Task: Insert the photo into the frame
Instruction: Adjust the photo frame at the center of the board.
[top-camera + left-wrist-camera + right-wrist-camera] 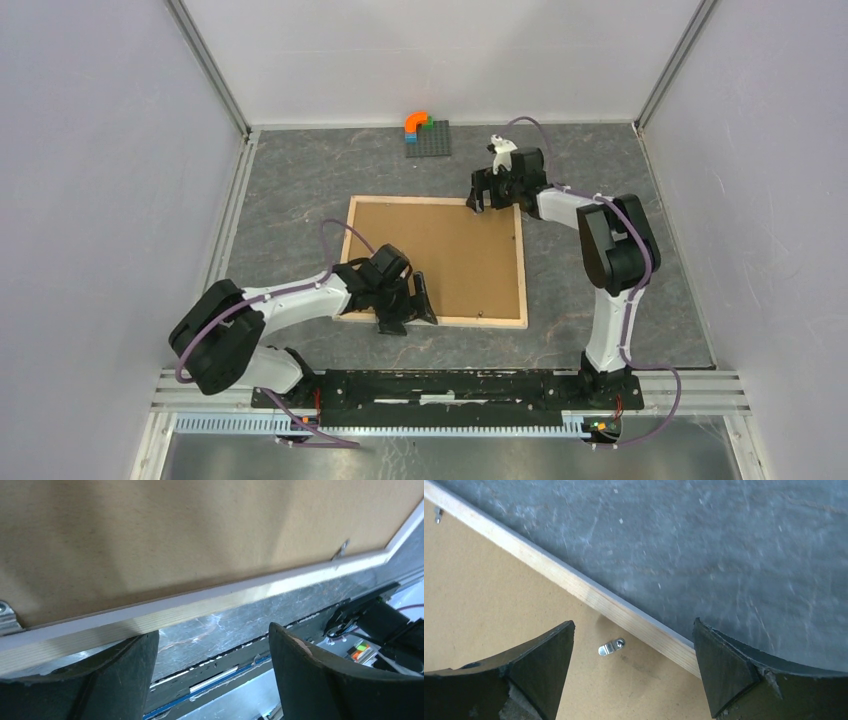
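Observation:
The frame (522, 262) lies face down in the middle of the table, with a plain brown backing board (440, 255) filling it. The photo is hidden. My left gripper (408, 305) hangs open over the frame's near rail (200, 605), nothing between its fingers; the left wrist view shows the backing board (175, 535) and table beyond the rail. My right gripper (487, 195) stands open above the frame's far right corner. In the right wrist view its open jaws (634, 622) straddle the pale wooden rail (574, 582), with a small metal turn clip (611, 646) on the board (484, 595).
A grey brick baseplate (427, 137) with orange, green and blue bricks sits at the back centre. White walls close in on three sides. The arms' black mounting rail (450, 385) runs along the near edge. Metal clips (341, 549) sit at the board's edge.

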Robot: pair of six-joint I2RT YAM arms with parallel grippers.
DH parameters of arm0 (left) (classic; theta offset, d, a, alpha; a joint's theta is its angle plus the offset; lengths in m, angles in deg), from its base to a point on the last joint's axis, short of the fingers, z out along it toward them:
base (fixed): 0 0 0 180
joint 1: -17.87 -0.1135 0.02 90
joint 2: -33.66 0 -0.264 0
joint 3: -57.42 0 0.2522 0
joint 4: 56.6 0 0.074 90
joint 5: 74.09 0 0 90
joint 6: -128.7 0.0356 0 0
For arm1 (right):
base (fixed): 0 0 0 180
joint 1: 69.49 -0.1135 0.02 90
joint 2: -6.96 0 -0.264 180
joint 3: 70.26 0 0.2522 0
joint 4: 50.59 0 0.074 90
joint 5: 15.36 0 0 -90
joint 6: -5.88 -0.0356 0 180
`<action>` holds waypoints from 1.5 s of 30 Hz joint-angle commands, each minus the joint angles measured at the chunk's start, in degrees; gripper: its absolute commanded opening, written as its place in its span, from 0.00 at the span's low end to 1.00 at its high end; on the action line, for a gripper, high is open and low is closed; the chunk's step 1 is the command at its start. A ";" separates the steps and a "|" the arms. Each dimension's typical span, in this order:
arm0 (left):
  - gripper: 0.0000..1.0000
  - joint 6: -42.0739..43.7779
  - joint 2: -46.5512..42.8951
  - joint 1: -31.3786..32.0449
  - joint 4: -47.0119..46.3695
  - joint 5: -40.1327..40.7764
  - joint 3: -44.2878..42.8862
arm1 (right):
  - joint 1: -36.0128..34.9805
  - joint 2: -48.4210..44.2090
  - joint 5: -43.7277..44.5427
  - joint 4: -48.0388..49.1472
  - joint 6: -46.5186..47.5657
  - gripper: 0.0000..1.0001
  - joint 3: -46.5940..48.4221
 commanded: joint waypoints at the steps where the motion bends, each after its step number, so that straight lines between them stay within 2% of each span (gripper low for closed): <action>1: 0.85 3.33 1.62 -6.05 2.02 5.72 -3.35 | -0.02 -6.15 -2.98 -1.22 -3.93 0.91 -9.07; 7: 0.79 9.41 1.91 -15.63 5.48 6.27 -5.53 | -0.17 -14.07 -5.89 4.40 -9.37 0.87 -24.50; 13: 0.72 14.88 1.58 -20.80 9.01 9.38 -7.35 | -2.53 -25.83 -3.81 9.42 -13.64 0.85 -40.49; 19: 0.52 16.19 1.53 -22.06 9.99 12.17 -8.30 | -7.00 -37.15 4.40 11.23 -18.61 0.86 -51.40; 24: 0.37 19.05 1.43 -22.99 12.20 15.82 -11.24 | -11.85 -41.27 11.91 6.85 -18.41 0.86 -51.50; 29: 0.20 24.94 5.04 -24.43 16.72 15.91 -16.96 | -12.51 -40.56 24.18 -4.08 -14.90 0.87 -43.88; 31: 0.15 28.61 7.42 -25.27 19.14 15.94 -19.29 | -12.48 -39.10 25.94 -8.44 -12.18 0.86 -40.60; 34: 0.05 32.24 10.78 -27.39 23.06 14.16 -22.68 | -12.47 -38.66 24.66 -8.77 -7.20 0.81 -39.12; 39: 0.02 34.29 12.93 -29.02 22.77 12.46 -22.47 | -12.49 -39.42 26.27 -5.88 -3.96 0.78 -40.02; 45: 0.02 33.25 13.53 -29.39 19.96 9.95 -19.92 | -13.26 -35.06 26.99 -1.79 -2.98 0.72 -39.11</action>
